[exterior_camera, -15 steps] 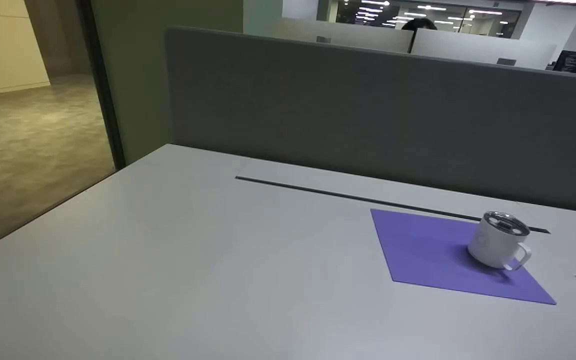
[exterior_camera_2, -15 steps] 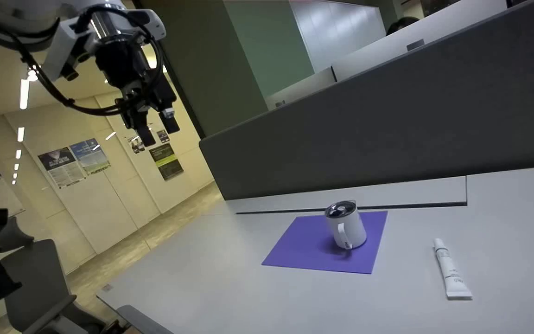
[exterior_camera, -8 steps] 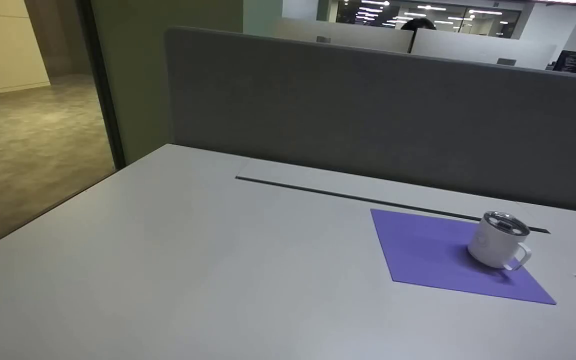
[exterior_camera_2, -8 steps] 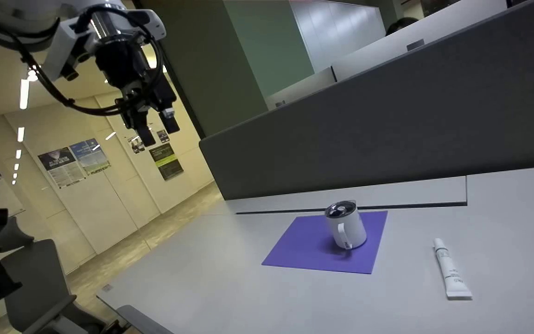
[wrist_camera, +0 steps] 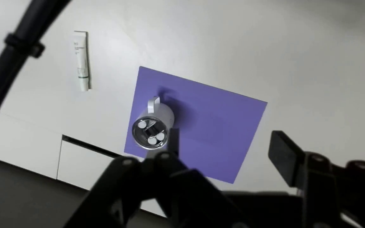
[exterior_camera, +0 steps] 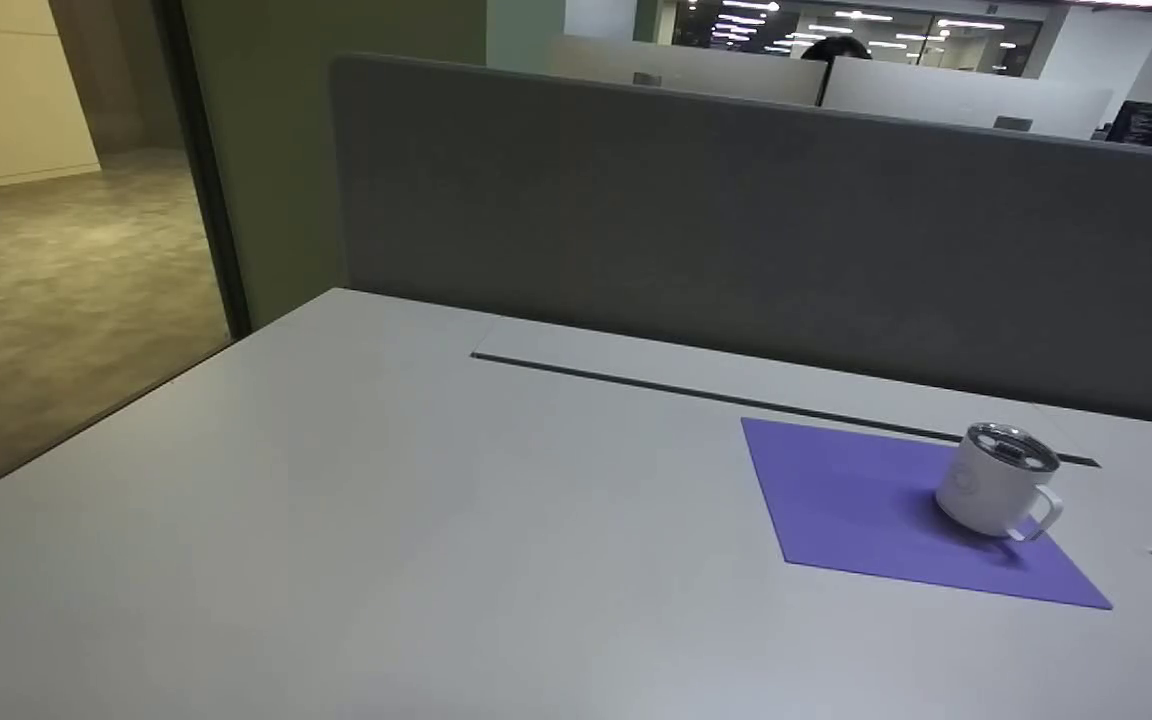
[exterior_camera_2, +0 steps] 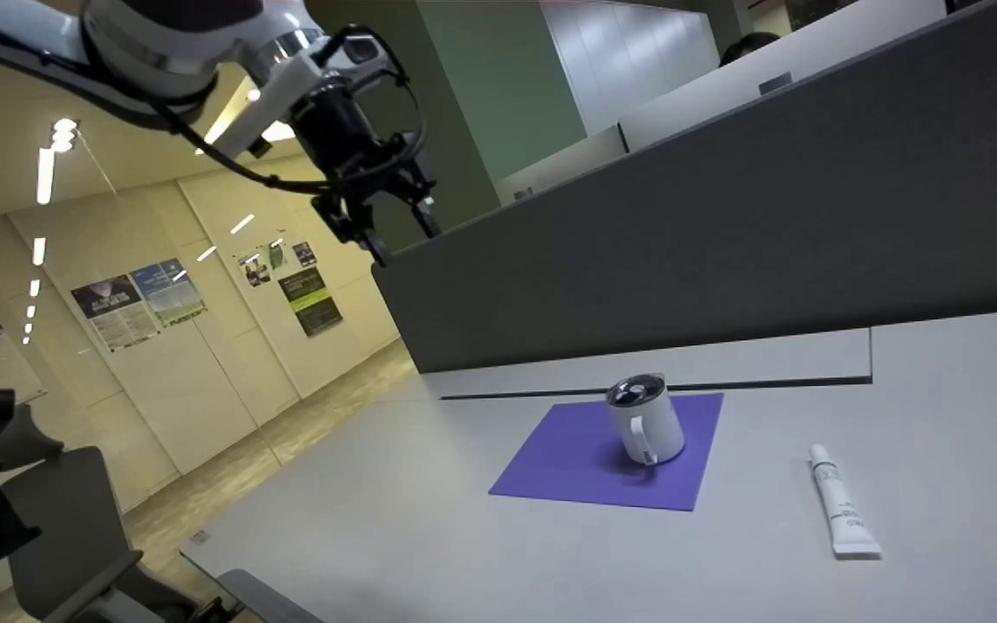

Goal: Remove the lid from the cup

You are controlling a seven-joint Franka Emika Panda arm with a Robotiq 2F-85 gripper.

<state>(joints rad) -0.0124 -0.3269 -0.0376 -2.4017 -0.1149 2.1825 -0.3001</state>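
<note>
White cup point(exterior_camera_2: 660, 427) upright on purple mat point(exterior_camera_2: 550, 463), lid point(wrist_camera: 149, 133) still on top. Fingers point(wrist_camera: 282, 156) spread, pinching nothing, high above desk point(exterior_camera_2: 412, 545), well apart from cup. Removal apparently not begun; left, likely: lowering to cup, gripping lid, lifting it off, setting it down.

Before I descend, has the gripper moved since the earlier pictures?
Yes; in an exterior view, the gripper has moved rightward across the picture, toward the gray partition.
</note>
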